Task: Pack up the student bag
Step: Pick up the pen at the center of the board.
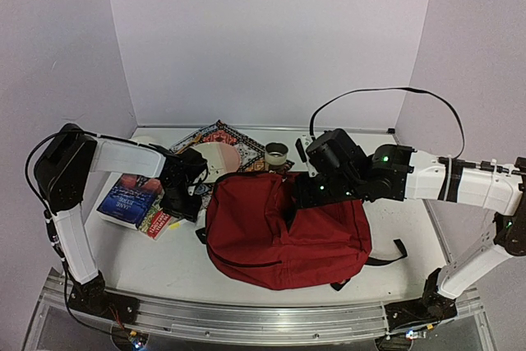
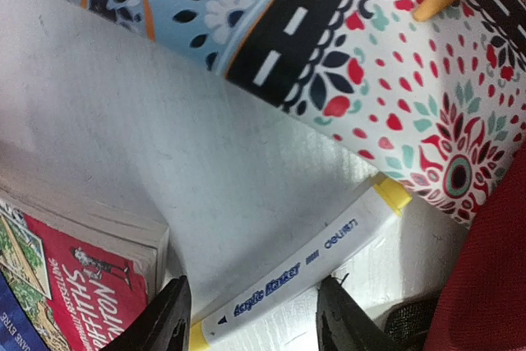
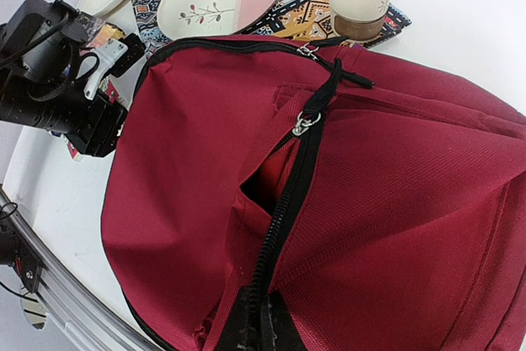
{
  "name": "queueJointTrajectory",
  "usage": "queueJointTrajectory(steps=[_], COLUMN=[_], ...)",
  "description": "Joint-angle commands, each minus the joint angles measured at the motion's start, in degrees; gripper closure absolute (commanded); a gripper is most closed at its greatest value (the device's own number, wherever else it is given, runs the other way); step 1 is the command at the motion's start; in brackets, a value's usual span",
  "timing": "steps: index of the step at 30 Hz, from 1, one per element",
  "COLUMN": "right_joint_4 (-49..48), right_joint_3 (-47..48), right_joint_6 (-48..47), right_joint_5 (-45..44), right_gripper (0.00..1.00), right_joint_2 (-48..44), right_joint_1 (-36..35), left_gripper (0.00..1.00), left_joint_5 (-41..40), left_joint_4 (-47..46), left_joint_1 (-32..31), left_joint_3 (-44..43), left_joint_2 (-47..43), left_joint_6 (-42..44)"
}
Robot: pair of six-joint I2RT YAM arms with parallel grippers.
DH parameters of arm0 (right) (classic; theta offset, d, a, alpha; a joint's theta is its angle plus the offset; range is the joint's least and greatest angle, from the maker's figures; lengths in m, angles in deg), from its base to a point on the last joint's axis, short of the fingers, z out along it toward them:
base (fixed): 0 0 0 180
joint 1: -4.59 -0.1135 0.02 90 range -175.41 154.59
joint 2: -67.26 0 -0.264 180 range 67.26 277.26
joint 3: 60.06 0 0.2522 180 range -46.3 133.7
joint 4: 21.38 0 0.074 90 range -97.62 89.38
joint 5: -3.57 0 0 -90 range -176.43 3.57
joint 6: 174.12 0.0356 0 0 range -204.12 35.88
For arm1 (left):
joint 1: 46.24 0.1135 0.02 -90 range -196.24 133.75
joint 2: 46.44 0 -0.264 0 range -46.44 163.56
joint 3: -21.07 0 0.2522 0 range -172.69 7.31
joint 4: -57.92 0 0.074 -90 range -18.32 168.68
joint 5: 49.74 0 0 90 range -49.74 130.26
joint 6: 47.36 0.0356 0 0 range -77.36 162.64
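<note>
student bag [image 1: 283, 232] lies flat in the middle of the counter [image 1: 148, 265], main zip open. right end effector [image 3: 256, 326] is clenched on the zipper edge at the near end of the opening, probably to keep the mouth agape for loading. left end effector [image 2: 251, 318] is just left of the bag, low over the counter, jaws apart astride a white marker [image 2: 304, 273], not gripping. book [image 2: 74, 277] lies just beside it.

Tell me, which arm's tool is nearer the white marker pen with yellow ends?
Left. The left tool straddles the white marker pen; the right tool is away, at the dark-red fabric backpack.
</note>
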Motion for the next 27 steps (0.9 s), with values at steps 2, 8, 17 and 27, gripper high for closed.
queueJointTrajectory(steps=[2,8,17,27], right_joint_4=[0.7,0.7,0.7,0.7], right_joint_3=[1.8,2.5,3.6,3.2], right_joint_6=[-0.4,-0.8,-1.2,-1.2], right_joint_5=[-0.6,-0.6,-0.1,0.0], right_gripper=[1.0,1.0,1.0,1.0], right_joint_2=[-0.9,-0.1,1.1,0.6], right_joint_1=[-0.4,-0.4,-0.4,-0.4], left_gripper=[0.58,0.79,0.96,1.0], left_joint_5=[4.4,8.4,13.6,16.4], left_joint_4=[1.0,0.9,0.7,-2.2], left_joint_1=[0.3,0.3,0.3,0.3], left_joint_3=[1.1,5.7,7.1,8.9], left_joint_2=[2.1,0.3,-7.3,-15.3], left_joint_6=[1.1,-0.1,-1.5,-6.7])
